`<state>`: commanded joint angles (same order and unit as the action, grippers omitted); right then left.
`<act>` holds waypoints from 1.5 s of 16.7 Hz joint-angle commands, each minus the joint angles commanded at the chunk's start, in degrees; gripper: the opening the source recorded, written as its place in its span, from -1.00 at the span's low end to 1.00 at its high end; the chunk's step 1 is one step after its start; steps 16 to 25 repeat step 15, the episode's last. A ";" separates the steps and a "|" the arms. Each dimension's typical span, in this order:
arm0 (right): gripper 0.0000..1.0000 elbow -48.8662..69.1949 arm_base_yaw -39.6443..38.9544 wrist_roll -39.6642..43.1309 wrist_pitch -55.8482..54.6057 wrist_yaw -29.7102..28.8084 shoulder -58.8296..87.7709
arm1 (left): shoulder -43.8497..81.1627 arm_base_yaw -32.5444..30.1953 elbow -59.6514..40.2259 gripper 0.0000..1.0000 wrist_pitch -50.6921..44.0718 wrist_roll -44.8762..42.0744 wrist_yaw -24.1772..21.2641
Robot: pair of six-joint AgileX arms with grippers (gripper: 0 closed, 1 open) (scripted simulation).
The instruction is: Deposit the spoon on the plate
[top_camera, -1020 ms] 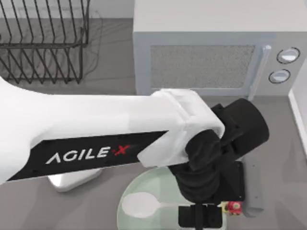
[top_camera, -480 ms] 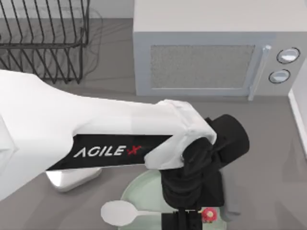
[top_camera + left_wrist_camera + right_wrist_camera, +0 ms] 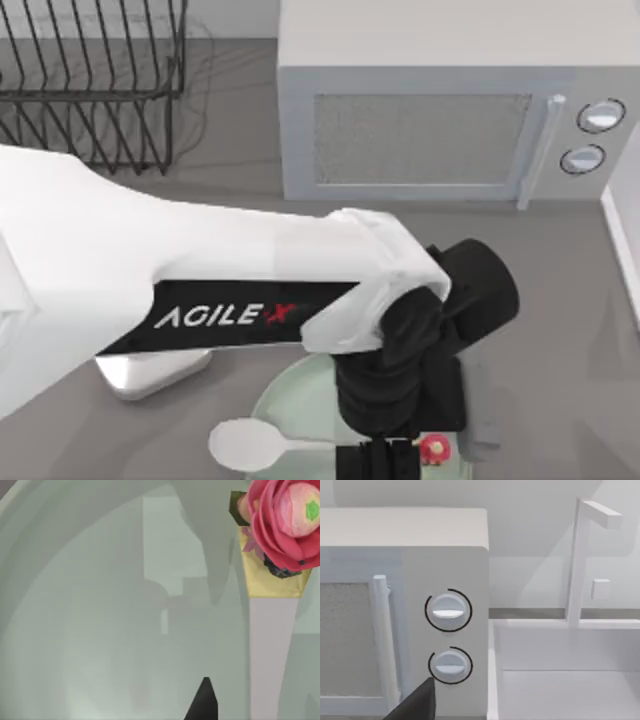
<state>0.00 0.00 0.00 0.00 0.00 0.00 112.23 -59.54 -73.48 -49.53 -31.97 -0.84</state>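
Observation:
The pale mint-green plate (image 3: 300, 400) lies at the table's front middle, partly under my left arm. The white spoon (image 3: 245, 443) hangs level over it; its bowl reaches past the plate's left rim and its thin handle runs right into my left gripper (image 3: 385, 462), which is shut on it at the view's bottom edge. A small pink flower (image 3: 432, 447) sits just right of the gripper. In the left wrist view the plate (image 3: 100, 630) is close below, with the flower (image 3: 282, 522) on a yellow tag and one dark fingertip (image 3: 205, 702). My right arm is out of the top view, its wrist camera facing the microwave's knobs.
A grey microwave (image 3: 420, 120) stands at the back. A black wire dish rack (image 3: 90, 80) is at the back left. The kitchen scale (image 3: 150, 375) sits left of the plate. A white basin edge (image 3: 625, 240) is at the right, seen as the basin (image 3: 560, 680) beside the knobs (image 3: 448, 611).
My left gripper moved left with the spoon, so the spoon's bowl went from over the plate to past its left rim. Over the last half second almost nothing moved.

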 joint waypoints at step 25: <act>1.00 0.00 0.00 0.00 0.00 0.00 0.00 | 0.00 0.00 0.00 1.00 0.00 0.00 0.00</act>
